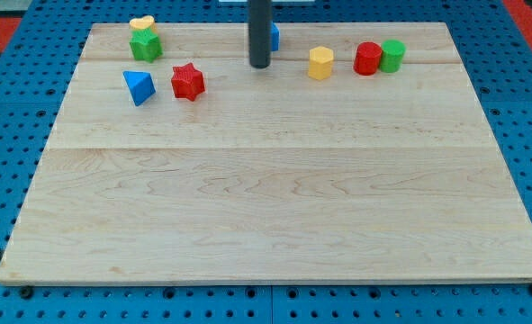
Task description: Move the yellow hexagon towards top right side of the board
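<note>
My tip (259,66) rests on the wooden board (275,216) near the view's top, just left of the yellow hexagon (320,63) with a gap between them, and it partly hides a blue block (274,36) behind the rod; I carry no jaws, only the bare rod. Right of the hexagon stand a red cylinder (367,58) and a green cylinder (392,55), touching. At the view's left lie a red star (188,82), a blue triangular block (139,87), a green star (145,46) and a yellow heart (141,24)

The wooden board (275,207) carries coloured blocks along the view's top, among them a yellow hexagon (320,63).
</note>
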Motion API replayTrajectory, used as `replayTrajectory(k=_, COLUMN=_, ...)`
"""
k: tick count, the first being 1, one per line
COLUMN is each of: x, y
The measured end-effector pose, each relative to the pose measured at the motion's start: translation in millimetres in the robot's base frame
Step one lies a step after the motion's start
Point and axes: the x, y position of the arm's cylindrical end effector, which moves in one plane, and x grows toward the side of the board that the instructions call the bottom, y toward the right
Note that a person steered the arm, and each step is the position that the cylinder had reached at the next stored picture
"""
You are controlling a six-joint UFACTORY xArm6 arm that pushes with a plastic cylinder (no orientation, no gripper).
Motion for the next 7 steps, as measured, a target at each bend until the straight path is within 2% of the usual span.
replayTrajectory(k=1, x=29, y=-33)
replayTrajectory(k=2, x=32, y=-70)
replayTrajectory(k=4, x=19, y=-81)
replayTrajectory(k=6, x=1, y=37)
replayTrajectory(k=7, x=11, y=77)
